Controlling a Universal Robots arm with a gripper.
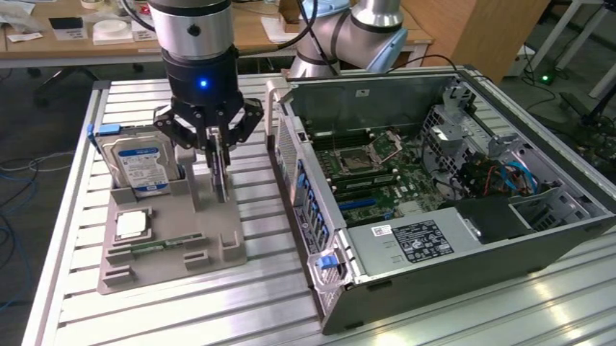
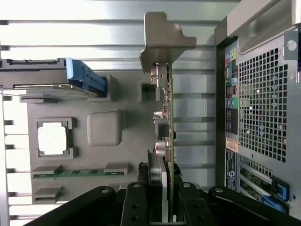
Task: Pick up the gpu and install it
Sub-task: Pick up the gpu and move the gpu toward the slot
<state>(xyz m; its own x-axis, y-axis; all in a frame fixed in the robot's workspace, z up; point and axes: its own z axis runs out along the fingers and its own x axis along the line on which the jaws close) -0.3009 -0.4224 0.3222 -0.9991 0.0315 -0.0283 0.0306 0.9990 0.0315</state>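
**Exterior view.** We note the gripper (image 1: 218,153) hanging over the grey tray (image 1: 169,268) on the slatted bench (image 1: 192,313). Its jaws are clenched on the gpu (image 1: 222,180). The card stands on edge and shows to us as a thin dark strip running from the jaws toward 6 o'clock. We cannot tell whether its lower edge is still seated in the tray.

From the gpu:
- The hard drive (image 1: 141,164) stands upright at 9 o'clock.
- The processor chip (image 1: 132,225) lies at 8 o'clock.
- The memory stick (image 1: 154,245) lies at 7 o'clock.
- The open computer case (image 1: 414,288) is at 3 o'clock, just beside the tray.

**Wrist view.** We see the gripper (image 2: 165,178) with a finger on each face of the gpu (image 2: 168,108). The card appears edge-on.
- Its long axis runs straight away from the jaws, parallel to the case's rear panel (image 2: 263,108).
- The silver bracket (image 2: 162,40) is at the end farthest from the jaws.
- One face looks toward the case. The other looks toward the hard drive (image 2: 51,77), chip (image 2: 53,139) and memory stick (image 2: 77,173).
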